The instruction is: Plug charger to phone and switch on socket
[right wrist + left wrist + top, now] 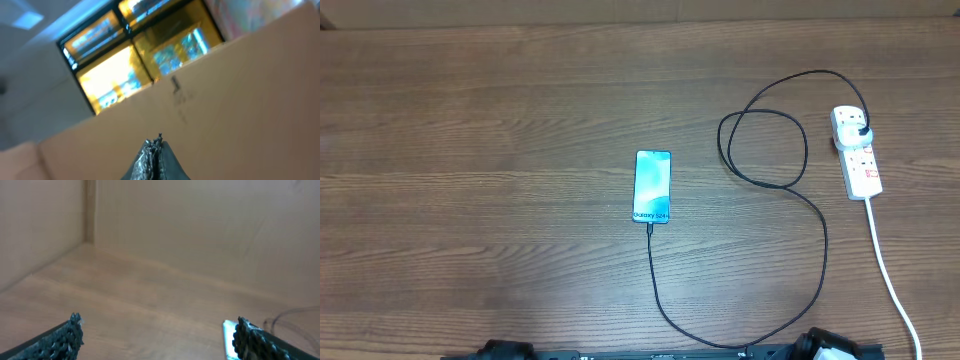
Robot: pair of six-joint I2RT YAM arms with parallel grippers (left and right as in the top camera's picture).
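Note:
The phone (652, 186) lies flat mid-table, its light blue screen up. The black charger cable (790, 130) runs from the phone's near end, curves along the front, loops, and ends in a white plug (861, 131) seated in the white socket strip (858, 155) at the right. In the left wrist view my left gripper (157, 330) is open and empty above the table, with an edge of the phone (228, 337) beside its right finger. My right gripper (155, 145) is shut and empty, pointing up at a cardboard wall. Both arms sit at the table's front edge.
The strip's white cord (890, 275) runs to the front right edge. A brown cardboard wall (200, 225) rises along the far side of the wooden table (480, 180). The arm bases (820, 348) sit at the front edge.

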